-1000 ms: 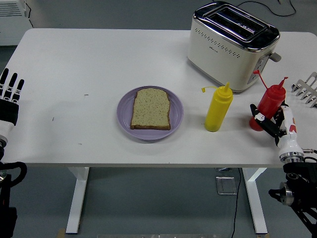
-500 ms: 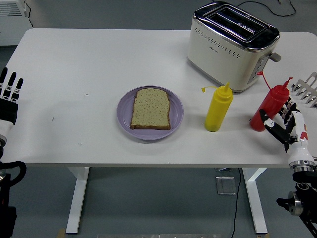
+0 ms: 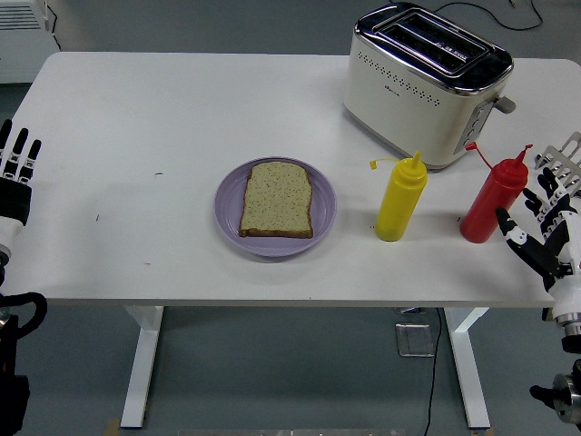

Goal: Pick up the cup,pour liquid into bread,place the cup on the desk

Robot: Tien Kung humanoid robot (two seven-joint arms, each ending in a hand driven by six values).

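You had a cream toaster [image 3: 425, 84] with a chrome top at the far right of the white table [image 3: 163, 118]; a small dark mark sat on its side panel, too small to read, beside rows of punched dots. No other writing showed. The task names a cup, but what stood there were two soft plastic squeeze bottles with pointed nozzles and tethered caps: a red bottle [image 3: 491, 201] near the right edge and a yellow bottle [image 3: 400, 197] between it and the plate, both upright. Your right hand [image 3: 545, 232] hovered just beside the red bottle, on its right, fingers spread and holding nothing, apart from the bottle. Your left hand [image 3: 17, 178] was held above the table's left edge, fingers straight and relaxed. A slice of speckled brown bread [image 3: 277, 200] lay flat on a round lilac plate [image 3: 231, 214] near the table's middle. A metal rack [image 3: 565, 158] showed at the right edge. The tabletop was smooth with a few small dark specks; grey floor lay beyond.
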